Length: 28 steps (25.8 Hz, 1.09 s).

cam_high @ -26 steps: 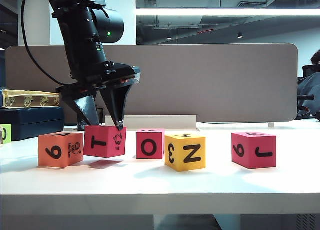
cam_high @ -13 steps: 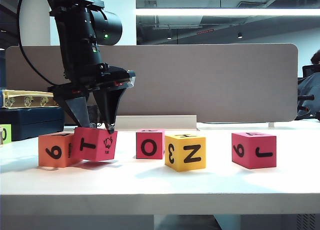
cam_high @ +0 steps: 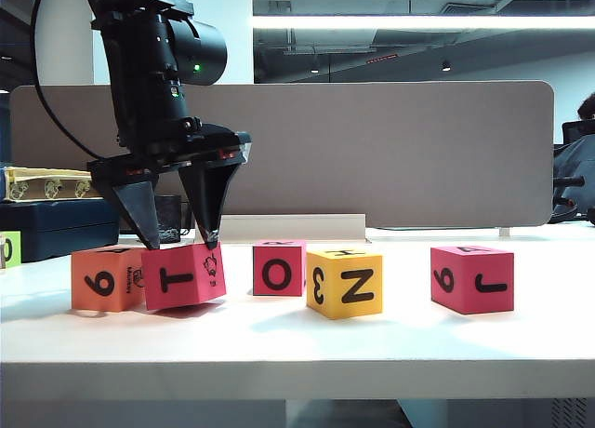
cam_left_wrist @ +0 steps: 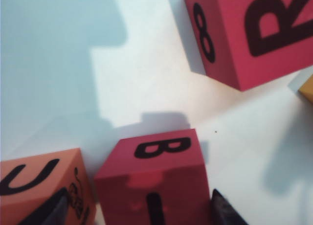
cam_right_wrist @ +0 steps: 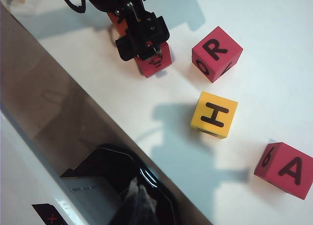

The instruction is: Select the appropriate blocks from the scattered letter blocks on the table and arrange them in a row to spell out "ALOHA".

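The left gripper (cam_high: 173, 238) hangs fingers-down over the pink T block (cam_high: 183, 275), near the table's (cam_high: 297, 340) left front edge and touching the orange block (cam_high: 105, 278). Its jaws straddle the block spread wider than it, gripping nothing. The placing step looks unfinished; next it should close on the block again. The right gripper is out of sight, closed
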Available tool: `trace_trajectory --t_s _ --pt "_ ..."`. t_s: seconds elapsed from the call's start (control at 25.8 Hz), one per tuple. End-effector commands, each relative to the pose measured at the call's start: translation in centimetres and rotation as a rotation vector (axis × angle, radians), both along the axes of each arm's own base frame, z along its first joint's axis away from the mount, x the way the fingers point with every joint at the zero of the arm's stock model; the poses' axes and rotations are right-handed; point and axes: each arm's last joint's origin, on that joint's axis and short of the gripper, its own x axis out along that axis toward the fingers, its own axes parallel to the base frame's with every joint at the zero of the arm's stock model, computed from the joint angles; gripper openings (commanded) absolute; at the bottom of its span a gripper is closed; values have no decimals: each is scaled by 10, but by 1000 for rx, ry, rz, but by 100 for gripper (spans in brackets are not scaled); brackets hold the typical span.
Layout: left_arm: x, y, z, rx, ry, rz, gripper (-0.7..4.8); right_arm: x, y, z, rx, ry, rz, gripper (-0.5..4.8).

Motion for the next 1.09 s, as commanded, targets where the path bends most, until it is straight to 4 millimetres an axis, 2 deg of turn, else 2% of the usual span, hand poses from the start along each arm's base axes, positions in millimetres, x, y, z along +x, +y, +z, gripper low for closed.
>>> trace_trajectory --t_s 0.04,0.47,0.58,0.7,0.93,1.09 --pt "0 0 2 -6 -12 0 351 -1 0 3 10 -13 0 -5" --pt "2 -1 2 -14 -32 -12 358 0 0 3 12 -15 0 -5" --pt "2 -1 2 -15 -34 -11 431 0 0 3 12 -15 0 -5" --pt "3 -2 3 -19 -42 -12 467 0 0 3 12 -15 0 -5" --pt "5 -7 6 -77 -67 -30 467 0 0 3 12 -16 0 -5" --pt "5 -6 5 -54 -75 -47 467 0 0 3 4 -24 -9 -5"
